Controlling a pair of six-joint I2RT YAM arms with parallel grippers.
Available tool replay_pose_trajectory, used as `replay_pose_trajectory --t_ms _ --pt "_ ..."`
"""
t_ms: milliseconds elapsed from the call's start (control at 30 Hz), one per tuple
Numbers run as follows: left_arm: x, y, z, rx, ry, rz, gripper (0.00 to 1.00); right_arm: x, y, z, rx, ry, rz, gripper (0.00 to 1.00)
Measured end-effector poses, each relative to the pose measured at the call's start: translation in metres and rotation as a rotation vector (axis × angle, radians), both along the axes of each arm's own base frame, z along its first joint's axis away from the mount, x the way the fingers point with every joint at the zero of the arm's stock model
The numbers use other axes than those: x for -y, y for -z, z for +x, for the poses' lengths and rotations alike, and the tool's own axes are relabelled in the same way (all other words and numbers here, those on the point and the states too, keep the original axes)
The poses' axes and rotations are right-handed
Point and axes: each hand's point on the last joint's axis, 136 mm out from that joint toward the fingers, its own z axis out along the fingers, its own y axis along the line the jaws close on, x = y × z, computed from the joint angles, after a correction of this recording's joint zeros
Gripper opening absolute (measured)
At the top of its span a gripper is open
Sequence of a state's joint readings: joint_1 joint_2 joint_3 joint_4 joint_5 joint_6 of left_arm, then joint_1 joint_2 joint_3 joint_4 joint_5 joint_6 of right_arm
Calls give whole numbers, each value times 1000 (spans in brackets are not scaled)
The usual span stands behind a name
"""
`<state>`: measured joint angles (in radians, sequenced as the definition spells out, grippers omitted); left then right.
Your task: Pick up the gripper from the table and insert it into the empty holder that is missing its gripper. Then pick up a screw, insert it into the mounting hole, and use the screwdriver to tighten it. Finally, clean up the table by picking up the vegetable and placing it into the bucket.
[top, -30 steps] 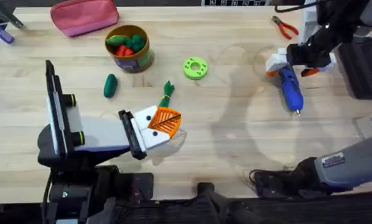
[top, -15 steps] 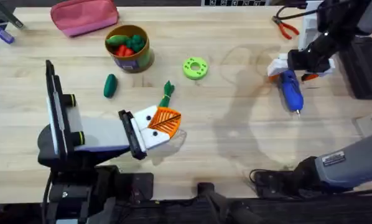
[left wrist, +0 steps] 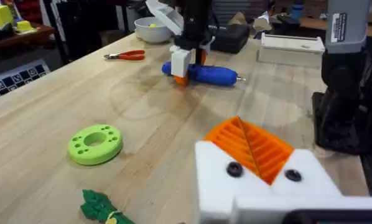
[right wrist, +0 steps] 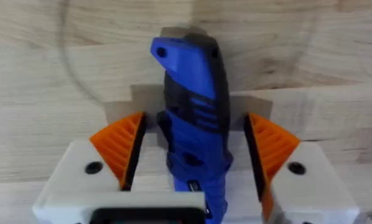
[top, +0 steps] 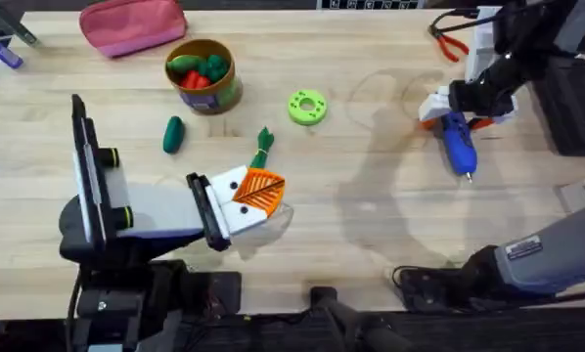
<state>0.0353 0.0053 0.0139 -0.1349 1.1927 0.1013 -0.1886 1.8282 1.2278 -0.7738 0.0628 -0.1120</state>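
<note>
The pale wood counter (top: 351, 225) holds a blue screwdriver (top: 457, 144) at the upper right of the overhead frame. The right hand (top: 461, 102) sits over its back end, orange pads (right wrist: 120, 146) spread wide on each side, not squeezing it. The left hand (top: 255, 198), lower left, looks closed. The bucket (top: 202, 75) stands upper left

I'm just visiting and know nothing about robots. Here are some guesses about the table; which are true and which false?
1. The right claw straddles the blue screwdriver. True.
2. The screwdriver is lifted off the table. False: it lies on the wood.
3. The bucket holds red and green toy vegetables. True.
4. The green vegetable sits inside the bucket. False: it lies on the table beside it.
5. The red-handled pliers lie near the table's far right corner. True.
6. The right claw is shut tight on the screwdriver. False: its pads stand apart from it.
</note>
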Motion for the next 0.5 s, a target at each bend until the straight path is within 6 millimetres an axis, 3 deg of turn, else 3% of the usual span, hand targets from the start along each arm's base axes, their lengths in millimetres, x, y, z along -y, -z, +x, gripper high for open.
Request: replay_pose_trajectory --t_ms 300,367,433,500 --pt "0 0 0 0 0 0 14 0 0 1 4 1 0 441" --pt "0 0 0 0 0 0 14 0 0 2 7 1 -4 310" --pt "0 0 0 0 0 0 14 1 2 2 4 1 -8 51" --pt "0 0 0 -1 0 0 14 2 2 2 2 5 -8 17"
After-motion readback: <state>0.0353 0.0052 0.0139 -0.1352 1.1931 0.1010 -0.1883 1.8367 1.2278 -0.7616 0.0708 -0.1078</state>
